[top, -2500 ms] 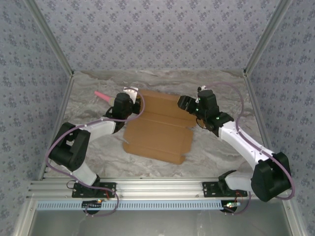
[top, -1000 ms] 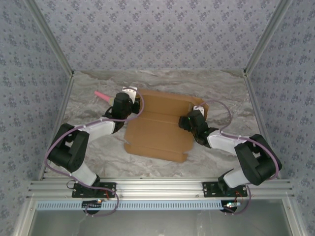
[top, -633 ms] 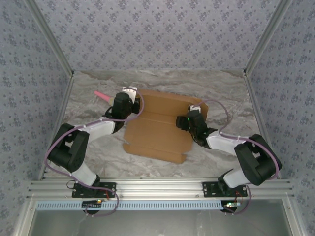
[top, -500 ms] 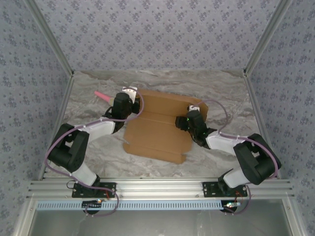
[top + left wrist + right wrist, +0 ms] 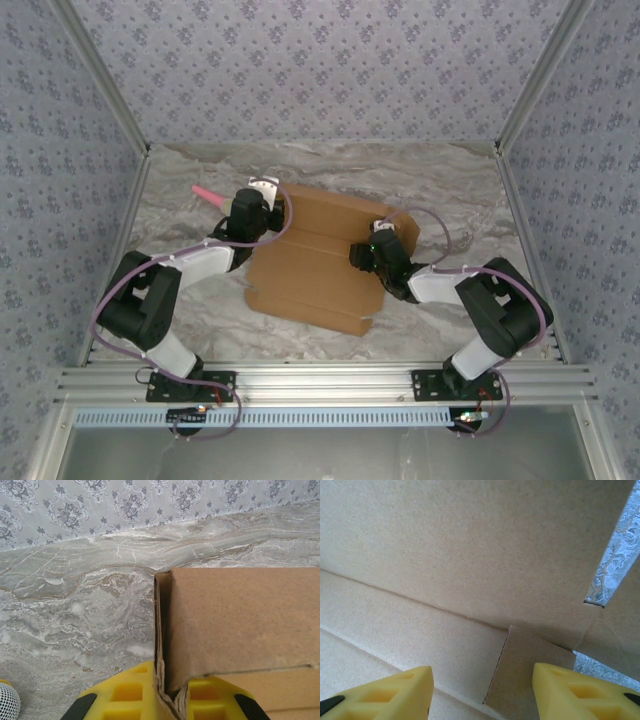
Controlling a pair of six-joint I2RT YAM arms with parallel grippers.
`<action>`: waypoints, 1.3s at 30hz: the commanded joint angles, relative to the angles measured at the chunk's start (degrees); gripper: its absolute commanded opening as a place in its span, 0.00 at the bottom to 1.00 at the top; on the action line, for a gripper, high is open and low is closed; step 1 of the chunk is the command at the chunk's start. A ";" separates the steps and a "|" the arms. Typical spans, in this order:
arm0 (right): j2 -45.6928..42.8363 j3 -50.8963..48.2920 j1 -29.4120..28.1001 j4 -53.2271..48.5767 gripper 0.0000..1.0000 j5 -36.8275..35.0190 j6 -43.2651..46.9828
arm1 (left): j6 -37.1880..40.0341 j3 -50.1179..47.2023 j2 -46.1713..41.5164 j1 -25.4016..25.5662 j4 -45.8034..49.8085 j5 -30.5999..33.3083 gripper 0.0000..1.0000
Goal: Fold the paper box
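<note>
Where the left gripper [image 5: 172,687] bites: its yellow, hollow-ribbed fingers [image 5: 132,692] are pinched tight on a raised edge of the paper box [image 5: 318,270], with the corrugated layers squeezed together between them.
Right gripper [image 5: 482,690]: the jaws stand apart and clamp nothing, two blunt yellow wedges poised over the cardboard on the box's right side; whether they touch it I cannot tell.
Paper box: a plain brown corrugated sheet, matte and fibrous, scored with straight crease lines. It lies mid-table between the two arms and is mostly flat.
Tab [image 5: 535,672]: a small squared flap of the same cardboard, between the right fingers.
Slot [image 5: 615,555]: a narrow slanted cut through which the marbled surface shows.
Table [image 5: 460,185]: smooth grey-white top with a marble pattern of wavy veins.
Pink stick [image 5: 205,192]: slim and tapered, lying on the far left of the table, apart from the box.
Walls [image 5: 320,70]: blue-grey wallpaper with floral medallions.
Rail [image 5: 320,380]: ribbed aluminium at the near edge, carrying both arm bases.
</note>
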State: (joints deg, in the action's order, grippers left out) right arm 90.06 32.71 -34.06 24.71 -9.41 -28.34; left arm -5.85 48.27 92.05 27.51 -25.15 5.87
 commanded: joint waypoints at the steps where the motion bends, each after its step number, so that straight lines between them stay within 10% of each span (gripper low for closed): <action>1: -0.19 -0.17 -0.21 -0.39 0.57 -0.81 1.73 | -1.81 0.18 -0.38 0.23 -2.56 -0.44 0.03; 30: -35.62 4.62 1.68 -33.47 0.66 -3.68 11.35 | -1.61 0.59 0.02 -0.10 -2.37 0.56 0.03; 39: -31.52 17.61 6.77 -43.84 0.67 1.89 11.98 | -1.45 0.73 -0.47 -0.17 -1.87 0.42 0.03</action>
State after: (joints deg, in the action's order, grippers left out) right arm 55.53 45.91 -29.50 -13.04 -10.90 -17.21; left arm -6.09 48.27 92.05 27.49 -25.52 6.07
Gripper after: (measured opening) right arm 0.674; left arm 0.084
